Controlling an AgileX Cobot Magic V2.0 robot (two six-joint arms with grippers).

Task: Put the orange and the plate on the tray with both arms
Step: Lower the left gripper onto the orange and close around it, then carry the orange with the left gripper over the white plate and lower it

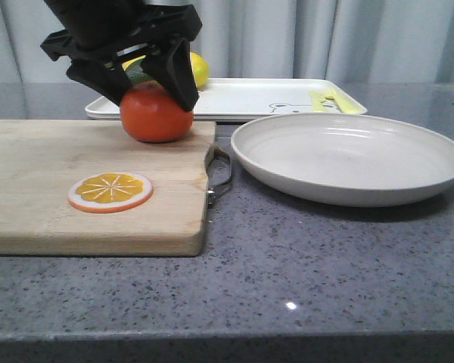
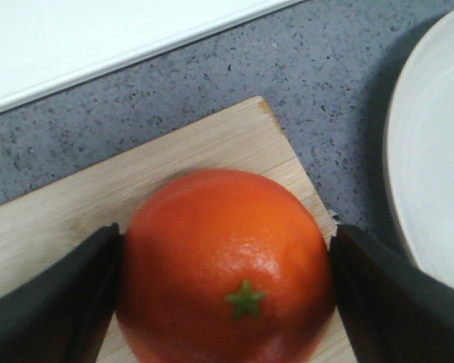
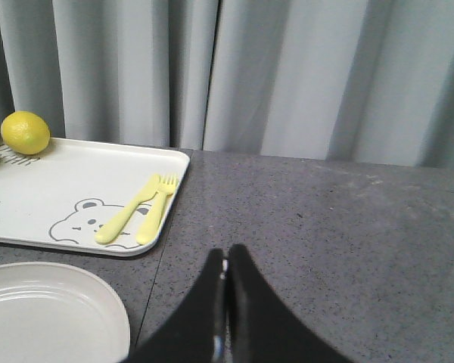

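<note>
Orange point(image 2: 227, 265) sat on the board point(image 1: 91, 181), my left fingers point(image 2: 49, 302) pinching both its sides for lifting; right gripper point(image 3: 227, 302) pressed together, idle.

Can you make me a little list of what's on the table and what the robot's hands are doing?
orange: on the far corner of the cutting board, left gripper jaws touching both its sides
orange slice: flat on the board, nearer the camera
plate: on the counter, right of the board, nothing on it
tray: behind, holding a lemon and yellow cutlery
right gripper: jaws shut, holding nothing, above the counter
</note>
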